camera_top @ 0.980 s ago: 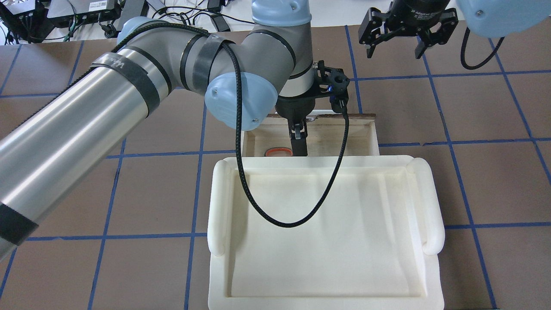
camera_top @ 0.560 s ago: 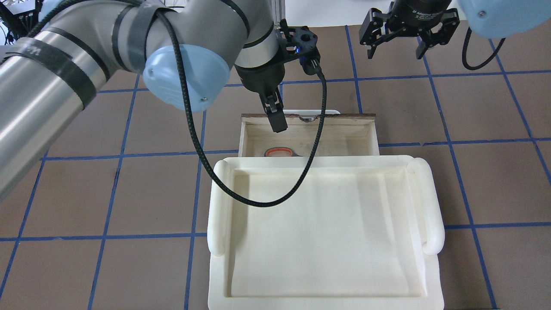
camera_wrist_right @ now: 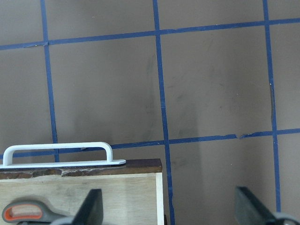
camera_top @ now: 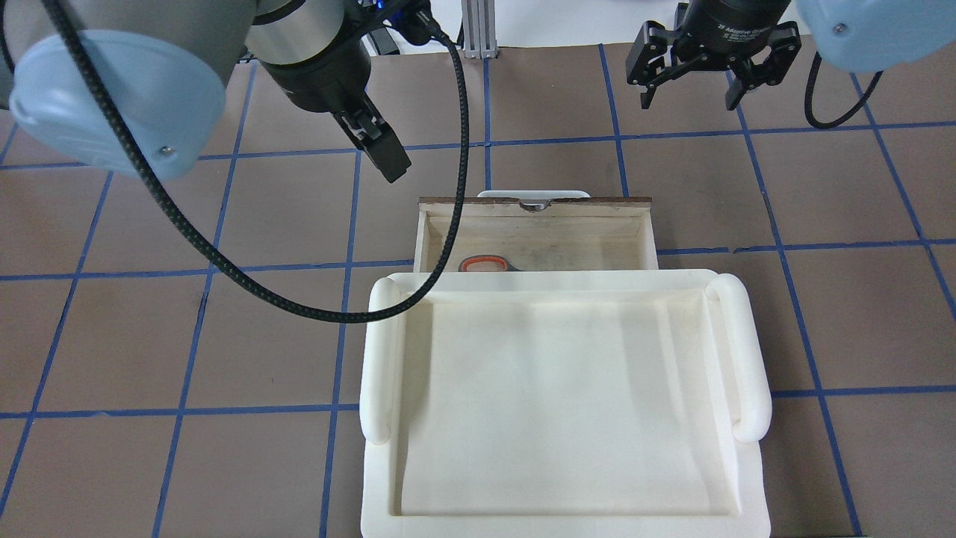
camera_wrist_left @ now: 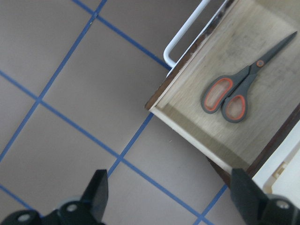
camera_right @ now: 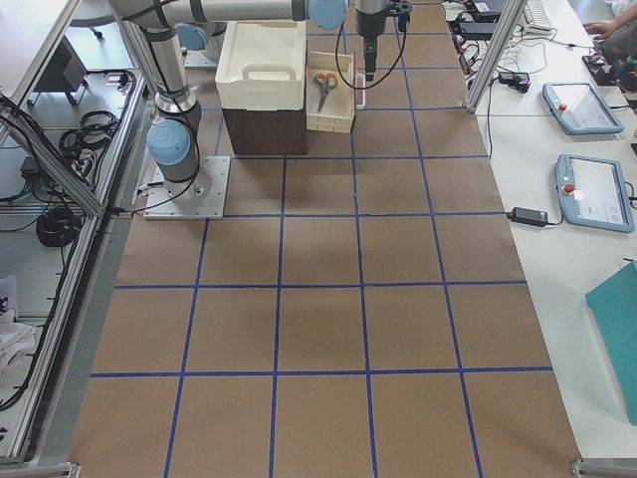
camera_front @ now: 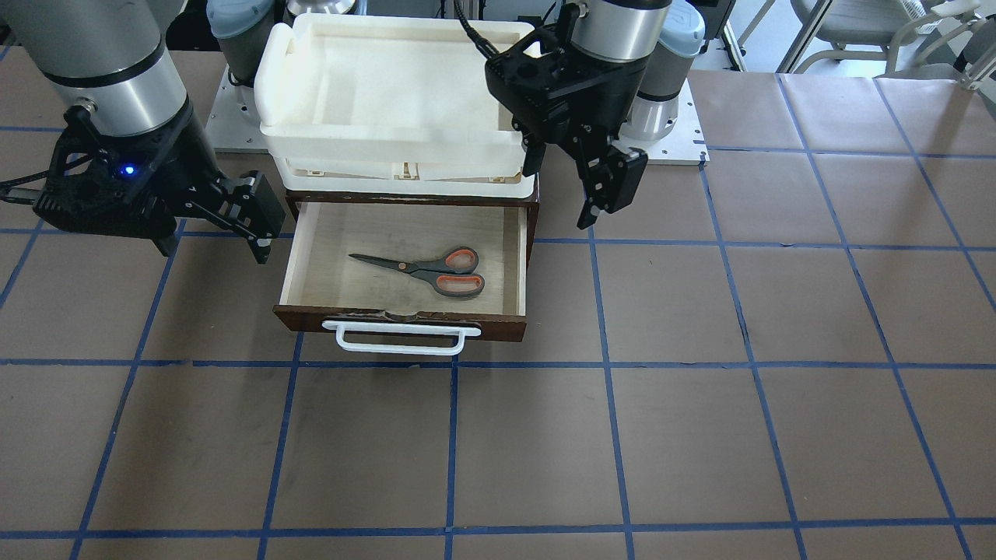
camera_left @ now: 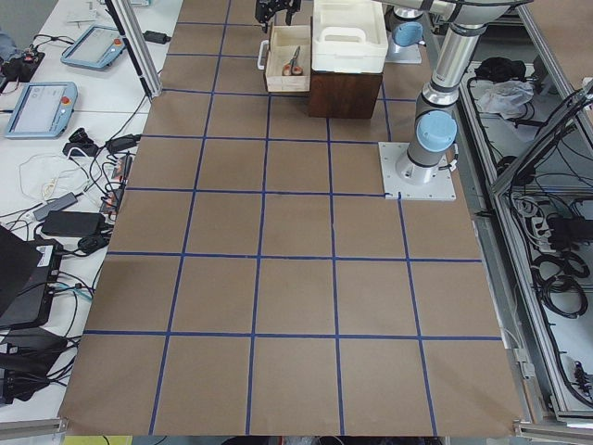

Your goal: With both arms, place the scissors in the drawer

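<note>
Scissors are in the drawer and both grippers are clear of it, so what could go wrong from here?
1. The drawer stands open; a push at one end of its white handle could skew and jam it.
2. A hard shove might slide the loose scissors about inside.
3. In the overhead view, the left arm's black cable droops across the tray corner and might snag as the left gripper moves.

This is a robot lab. A big table point(camera_left: 296, 297) is covered in brown paper with blue tape lines point(camera_left: 264, 260) in squares. A robot arm point(camera_left: 434, 139) is bolted to a metal plate point(camera_left: 398, 190) by one long edge. Past the other long edge lie control screens point(camera_left: 37, 107) and tangled cables point(camera_left: 56, 199). Office chairs point(camera_front: 844, 17) stand beyond a far corner.
</note>
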`<state>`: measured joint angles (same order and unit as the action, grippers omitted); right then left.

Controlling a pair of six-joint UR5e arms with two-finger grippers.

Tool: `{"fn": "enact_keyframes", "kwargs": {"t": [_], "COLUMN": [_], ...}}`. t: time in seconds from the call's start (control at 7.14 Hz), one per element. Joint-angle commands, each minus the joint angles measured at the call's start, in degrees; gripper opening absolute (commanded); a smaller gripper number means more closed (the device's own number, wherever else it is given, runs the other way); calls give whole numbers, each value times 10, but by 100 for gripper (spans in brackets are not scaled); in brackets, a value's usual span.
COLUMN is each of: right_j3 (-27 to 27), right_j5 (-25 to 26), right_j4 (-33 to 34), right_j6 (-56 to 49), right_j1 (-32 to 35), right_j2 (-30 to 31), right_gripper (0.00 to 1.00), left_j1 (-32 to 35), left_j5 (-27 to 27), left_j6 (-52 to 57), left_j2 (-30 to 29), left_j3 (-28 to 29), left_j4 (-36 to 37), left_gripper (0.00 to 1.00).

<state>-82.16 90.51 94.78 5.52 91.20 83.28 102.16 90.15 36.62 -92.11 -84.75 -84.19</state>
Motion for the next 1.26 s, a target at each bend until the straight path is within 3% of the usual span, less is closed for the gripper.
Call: {"fn": "enact_keyframes", "kwargs": {"t": [0.0,0.14,0.28,0.42,0.7,0.84,1.12], "right_j3": [0,-3,-13,-17,-17,-17,-17], "right_j5": [2,0,3,3,4,4,12], "right_j4": [-7,-7,-8,-8,-7,-7,-7], "right_j6": [-7,-8,-8,-8,-8,-8,-8], "right_j1": [0,0,0,0,-1,-1,-1], "right_j2": [6,6,7,7,7,7,7], "right_gripper": [100,100,100,100,100,100,100], "left_j1": [-25,-29,-31,-47,-105,-101,-103], "left_j5": [54,55,54,51,-6,-2,-1], "left_j6": [-155,-248,-295,-309,-312,-322,-327], "left_j2": [41,52,63,65,68,76,88], "left_j3": [-21,-21,-20,-9,6,4,-1], "left_j4": [-17,-19,-43,-46,-59,-102,-115], "left_gripper": [93,100,100,100,100,100,100]}}
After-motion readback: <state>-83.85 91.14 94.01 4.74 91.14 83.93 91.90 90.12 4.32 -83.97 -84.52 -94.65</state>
